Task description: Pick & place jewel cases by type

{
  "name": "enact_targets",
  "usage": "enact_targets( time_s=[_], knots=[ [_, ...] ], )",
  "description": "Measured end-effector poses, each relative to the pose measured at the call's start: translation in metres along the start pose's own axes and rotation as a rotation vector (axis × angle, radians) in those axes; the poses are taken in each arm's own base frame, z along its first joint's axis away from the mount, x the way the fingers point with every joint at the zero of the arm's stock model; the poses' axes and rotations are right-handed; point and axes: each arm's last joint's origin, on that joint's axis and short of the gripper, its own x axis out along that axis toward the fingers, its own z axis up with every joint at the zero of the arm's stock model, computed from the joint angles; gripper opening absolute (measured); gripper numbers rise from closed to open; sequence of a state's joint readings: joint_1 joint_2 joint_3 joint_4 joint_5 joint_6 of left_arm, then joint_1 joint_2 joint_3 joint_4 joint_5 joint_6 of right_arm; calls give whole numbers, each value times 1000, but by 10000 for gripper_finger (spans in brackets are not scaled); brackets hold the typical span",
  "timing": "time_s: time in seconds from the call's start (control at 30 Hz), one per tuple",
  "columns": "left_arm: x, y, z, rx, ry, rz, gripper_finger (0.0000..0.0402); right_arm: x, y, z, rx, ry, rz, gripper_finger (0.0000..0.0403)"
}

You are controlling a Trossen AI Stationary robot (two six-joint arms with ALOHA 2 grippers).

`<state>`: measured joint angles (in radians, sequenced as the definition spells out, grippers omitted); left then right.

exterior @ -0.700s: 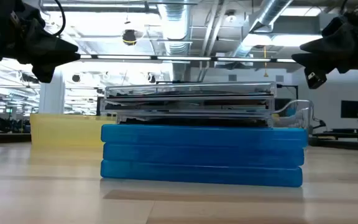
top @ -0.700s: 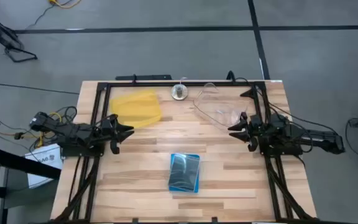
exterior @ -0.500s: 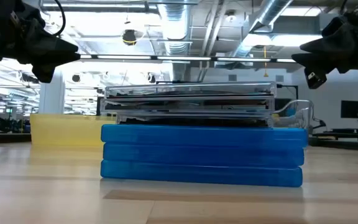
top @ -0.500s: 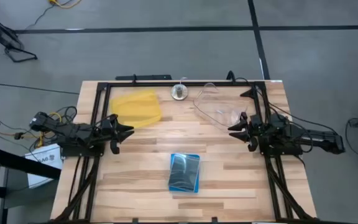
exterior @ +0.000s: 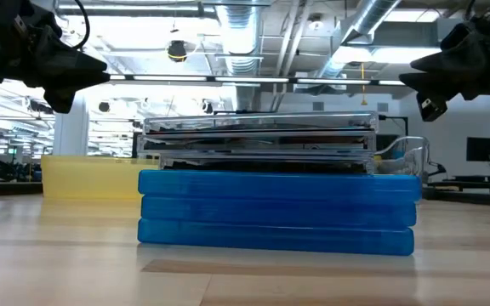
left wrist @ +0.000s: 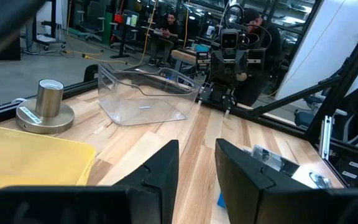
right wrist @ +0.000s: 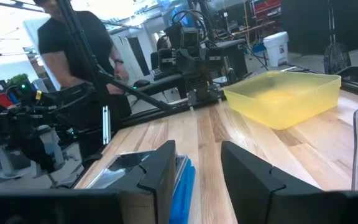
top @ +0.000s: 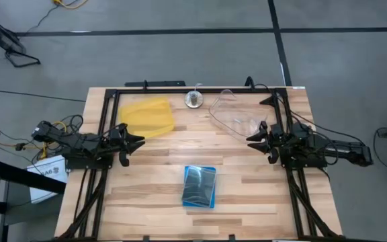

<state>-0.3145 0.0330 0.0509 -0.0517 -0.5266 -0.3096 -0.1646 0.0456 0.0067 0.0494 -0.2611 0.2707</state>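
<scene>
A stack of jewel cases [top: 199,186] lies on the wooden table, near its front middle. In the low view three blue cases [exterior: 279,208] form its bottom, with clear black-lined cases [exterior: 260,140] on top. My left gripper [top: 140,140] hovers at the table's left side, above the board, pointing right. My right gripper [top: 249,140] hovers at the right side, pointing left. Both are open with a narrow gap and nothing between the fingers, as the left wrist view [left wrist: 196,168] and the right wrist view [right wrist: 197,168] show. Both stand well clear of the stack.
A yellow tray [top: 148,117] sits at the far left and a clear plastic tub [top: 236,115] at the far right. A small metal cylinder [top: 193,100] stands between them at the far edge. A black frame [top: 106,128] borders the table. A person [right wrist: 73,43] stands beyond it.
</scene>
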Motion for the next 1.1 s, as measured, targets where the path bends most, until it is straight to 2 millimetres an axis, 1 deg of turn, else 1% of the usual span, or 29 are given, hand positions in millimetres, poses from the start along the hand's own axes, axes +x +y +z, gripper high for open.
enact_targets(
  time_s=[0.97,1.03,1.1],
  knots=[
    [0,0,0,0,0,0,97,0,0,0,0,0,0,122],
    [0,0,0,-20,-3,-1,97,0,0,0,0,0,0,122],
    [0,0,1,-81,-8,-4,97,0,0,0,0,0,0,122]
  ],
)
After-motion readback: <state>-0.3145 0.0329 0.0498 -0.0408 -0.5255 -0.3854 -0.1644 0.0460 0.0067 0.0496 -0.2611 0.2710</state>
